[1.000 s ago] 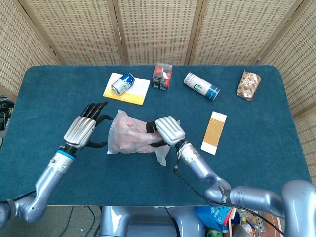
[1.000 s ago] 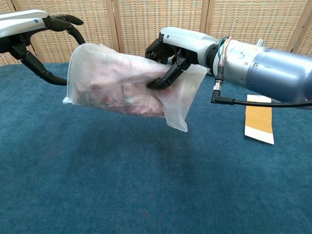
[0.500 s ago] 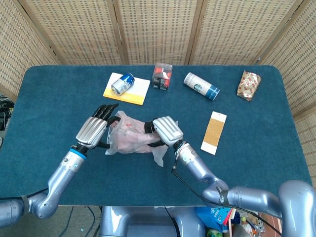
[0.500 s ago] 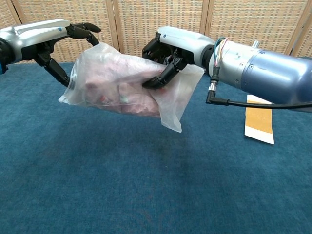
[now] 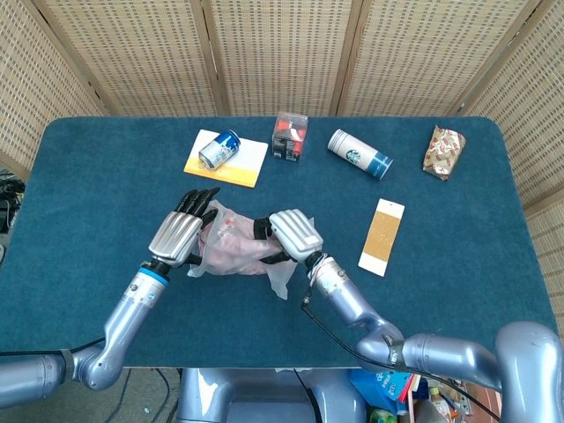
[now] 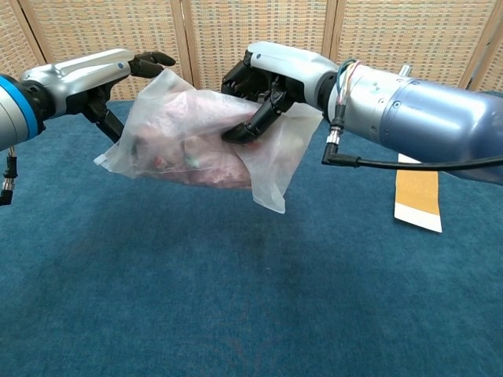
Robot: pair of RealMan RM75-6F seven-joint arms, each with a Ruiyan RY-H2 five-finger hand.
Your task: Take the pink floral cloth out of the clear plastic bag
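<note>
Holding above the worktop (image 6: 236, 314), well clear of its blue cover: clear bag (image 6: 196, 129) slung between both robot hands, pink floral cloth (image 6: 200, 153) bunched inside toward the lower side. Worth noting first, as the biggest risk, the whole bundle dropping: right robot hand (image 6: 263, 82) clenched on the plastic at one end, thumb and fingers pinching film and probably a fold of cloth through it, so any slackening would likely let bag and cloth fall together. Next, the bag stretching or tearing: left robot hand (image 6: 118, 71) reaching at the opposite end, fingertips against the top edge; cannot tell whether actually grasping the film or only touching it, nor whether that end is the open mouth. Pulling against a sealed end would only strain the plastic. Then, cloth staying trapped: pinching it through the film would hold it inside while the other robot hand tugs. Smaller still, the loose flap (image 6: 271, 184) hanging below the right robot hand catching on fingers. Least, the card strip (image 6: 416, 196) lying beyond the right robot hand, well apart, unlikely to interfere.
</note>
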